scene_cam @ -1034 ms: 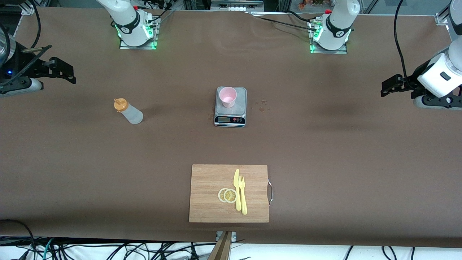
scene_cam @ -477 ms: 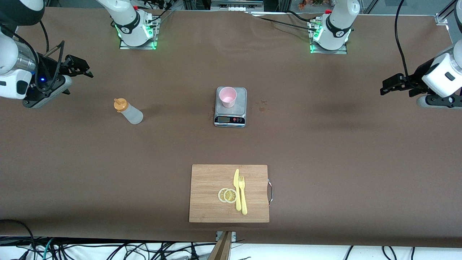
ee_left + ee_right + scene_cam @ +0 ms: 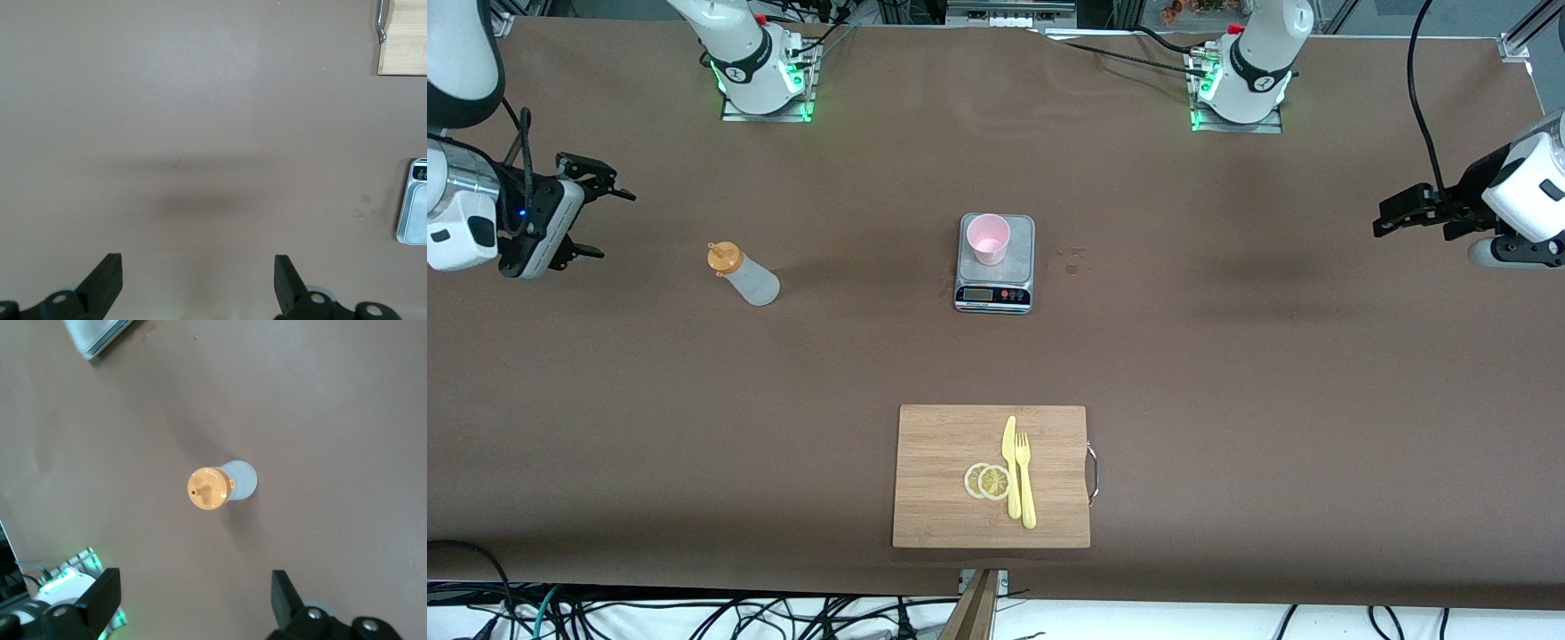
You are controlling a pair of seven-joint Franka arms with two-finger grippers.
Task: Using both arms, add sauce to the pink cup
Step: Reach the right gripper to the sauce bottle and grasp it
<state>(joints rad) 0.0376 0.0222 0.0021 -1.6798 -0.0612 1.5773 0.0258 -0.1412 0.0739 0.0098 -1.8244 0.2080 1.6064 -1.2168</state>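
I've got the R gripper (image 3: 596, 218) up over the table (image 3: 1227, 373) at the right arm's end, jaws spread wide, nothing in them. R wrist cam looks straight down on the sauce (image 3: 220, 485): orange cap toward the lens, fingers (image 3: 100, 600) wide apart either side of the view, no contact. In the front cam the sauce (image 3: 744, 275) stands upright on the bare table, toward the right arm's end from the scale (image 3: 996, 264), well apart from it.

Cup (image 3: 988, 238) sits upright on the scale's platter, approx. mid-table btwn the two bases.

L gripper (image 3: 1396, 215) hangs over the left arm's end of the table, jaws open and empty too. L wrist cam shows bare brown cover w/ a few small stains (image 3: 362, 205), scale edge (image 3: 415, 210) and a corner of the board (image 3: 405, 40) at the frame's border.

Board (image 3: 934, 476) lies nearer the front cam than the scale, w/ two lemon slices (image 3: 987, 481), a yellow knife (image 3: 1010, 467) and fork (image 3: 1025, 480) on it.
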